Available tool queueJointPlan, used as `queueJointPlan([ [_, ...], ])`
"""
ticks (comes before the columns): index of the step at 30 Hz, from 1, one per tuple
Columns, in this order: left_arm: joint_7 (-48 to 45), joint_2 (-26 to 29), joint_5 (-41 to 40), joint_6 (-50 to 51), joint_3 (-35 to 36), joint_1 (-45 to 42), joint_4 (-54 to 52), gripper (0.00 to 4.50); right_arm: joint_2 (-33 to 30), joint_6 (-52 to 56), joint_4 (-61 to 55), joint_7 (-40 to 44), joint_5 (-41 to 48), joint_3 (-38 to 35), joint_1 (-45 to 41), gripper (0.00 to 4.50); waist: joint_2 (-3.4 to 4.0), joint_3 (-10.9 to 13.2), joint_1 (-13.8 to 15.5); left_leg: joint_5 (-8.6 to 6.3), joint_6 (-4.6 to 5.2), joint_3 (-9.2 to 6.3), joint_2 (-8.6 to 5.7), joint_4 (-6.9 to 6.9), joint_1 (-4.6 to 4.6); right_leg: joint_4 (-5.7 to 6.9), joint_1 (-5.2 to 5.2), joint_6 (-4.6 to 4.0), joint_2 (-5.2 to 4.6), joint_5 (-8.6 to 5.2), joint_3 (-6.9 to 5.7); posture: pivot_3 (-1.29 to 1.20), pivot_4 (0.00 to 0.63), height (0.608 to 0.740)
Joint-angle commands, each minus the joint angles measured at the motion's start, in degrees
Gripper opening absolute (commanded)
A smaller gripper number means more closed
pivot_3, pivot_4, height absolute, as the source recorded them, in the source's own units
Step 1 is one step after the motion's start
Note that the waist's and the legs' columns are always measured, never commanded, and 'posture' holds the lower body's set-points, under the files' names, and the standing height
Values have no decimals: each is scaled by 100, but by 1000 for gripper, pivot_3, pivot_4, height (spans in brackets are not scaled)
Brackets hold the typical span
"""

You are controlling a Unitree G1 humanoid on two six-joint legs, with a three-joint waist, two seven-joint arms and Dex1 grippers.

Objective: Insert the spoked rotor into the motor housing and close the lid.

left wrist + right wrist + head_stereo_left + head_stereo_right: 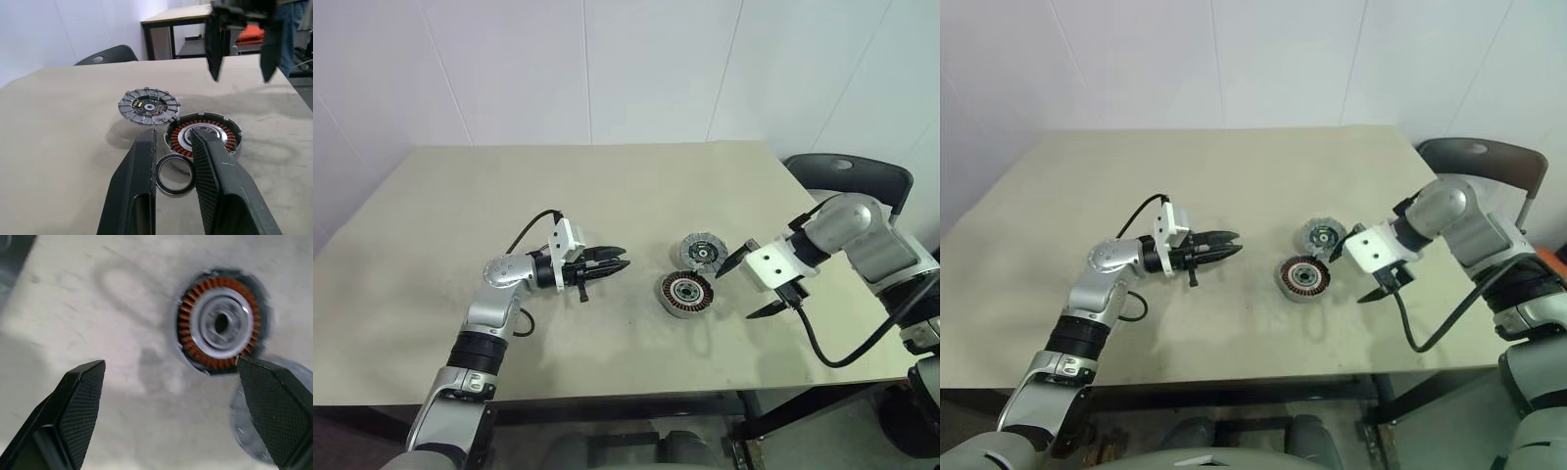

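Right now the motor housing (686, 293) sits open on the table (460, 196), the lid (704, 252) just behind it, apparently touching. To its left, the left gripper (172, 161) pinches a thin dark ring (174, 175). The right gripper (748, 287) hovers alongside, fingers spread, empty.

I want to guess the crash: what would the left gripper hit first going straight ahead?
Likely the right gripper, beyond the motor housing and lid; depth is unclear. The left gripper holds a thin ring.
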Motion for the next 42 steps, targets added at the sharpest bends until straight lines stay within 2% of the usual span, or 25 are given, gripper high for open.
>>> queueJointPlan([
  [1, -66, 123, -65, -206, 32, -6, -70, 744, 122, 118, -320, -53, 21, -241, 176, 4500, 0, 0, 8, 0, 0, 0, 0, 0, 0, 0, -1, 0, -1, 0, 0, 0, 0, 740],
  [11, 70, 233, -107, -227, 121, -94, 5, 744, 527, -160, -160, -299, -439, -172, 623, 4500, 0, -1, 28, -1, -2, 1, -5, -1, -5, -7, -2, -2, -13, 1, 1, 0, 0, 740],
  [17, 116, 236, -122, -244, 105, -1, -81, 744, 817, -380, 239, -408, -677, -165, 540, 4500, 0, -1, 9, -1, -2, 1, -5, -1, -4, -3, -2, -2, -11, 2, 1, 0, 0, 740],
  [20, 144, 235, -129, -254, 100, 8, -84, 744, 953, -574, 465, -505, -767, -174, 489, 3927, 0, -1, 14, -1, -2, 1, -5, -1, -4, -4, -2, -2, -10, 2, 1, 0, 0, 740],
  [30, 207, 216, -110, -310, 82, 33, -61, 744, 1187, -808, 718, -628, -892, -194, 316, 625, 0, -1, 18, -1, -2, 1, -6, -1, -4, -4, -1, -2, -10, 3, 0, 0, 0, 740],
  [34, 241, 195, -98, -332, 79, 5, -18, 744, 1192, -909, 726, -631, -905, -191, 268, 625, 0, -1, 15, -1, -1, 1, -7, -1, -5, -5, -1, -2, -11, 3, 0, 0, 0, 740],
  [37, 263, 182, -90, -353, 77, -20, 25, 744, 1261, -898, 709, -664, -868, -219, 194, 91, 0, -1, 13, -1, -1, 1, -7, -1, -5, -4, -1, -2, -11, 3, 0, 0, 0, 740],
  [38, 267, 181, -88, -357, 76, -26, 36, 744, 1274, -873, 698, -659, -865, -221, 181, 41, 0, -1, 12, -1, -1, 1, -7, -1, -5, -4, -1, -2, -10, 3, 0, 0, 0, 740],
  [42, 285, 162, -87, -381, 72, -56, 78, 744, 1391, -744, 592, -647, -829, -239, 120, 41, 1, -1, -2, -1, -1, 1, -6, -2, -4, -2, -3, 5, -9, 7, 0, 0, 0, 740],
])
